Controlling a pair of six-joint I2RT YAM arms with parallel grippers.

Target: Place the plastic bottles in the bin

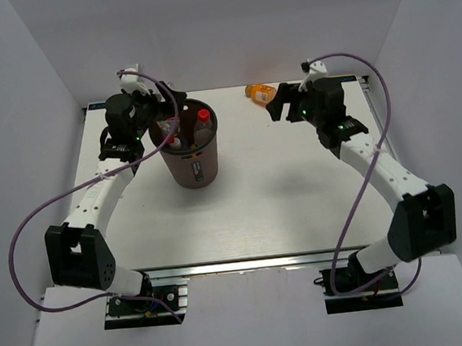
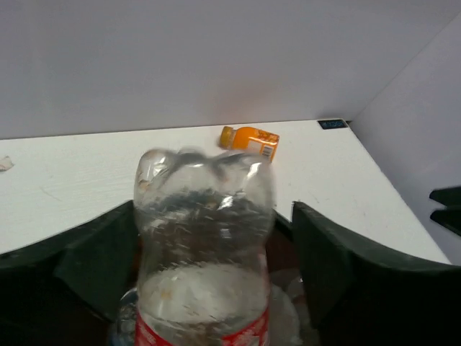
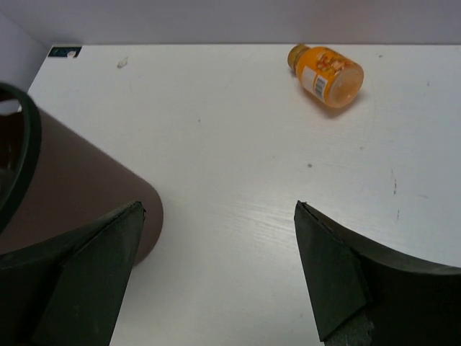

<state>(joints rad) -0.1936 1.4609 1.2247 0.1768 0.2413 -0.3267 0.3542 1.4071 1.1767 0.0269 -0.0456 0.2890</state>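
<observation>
orange bottle (image 3: 325, 74) on its side near the table's far edge, ahead of the wide-open, empty right gripper (image 3: 218, 207), cap pointing left. far nearer that arm than the left gripper (image 2: 214, 205), fingers parted above the bin (image 1: 194, 175).

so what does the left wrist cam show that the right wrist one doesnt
Only the left wrist: a clear bottle with a red label, slightly blurred, between the fingers of the open left gripper. Only the right wrist: the maroon outer wall of the bin at the left, and the open right gripper with nothing between its fingers. Both: the orange bottle lying on its side on the white table near the back wall.
</observation>
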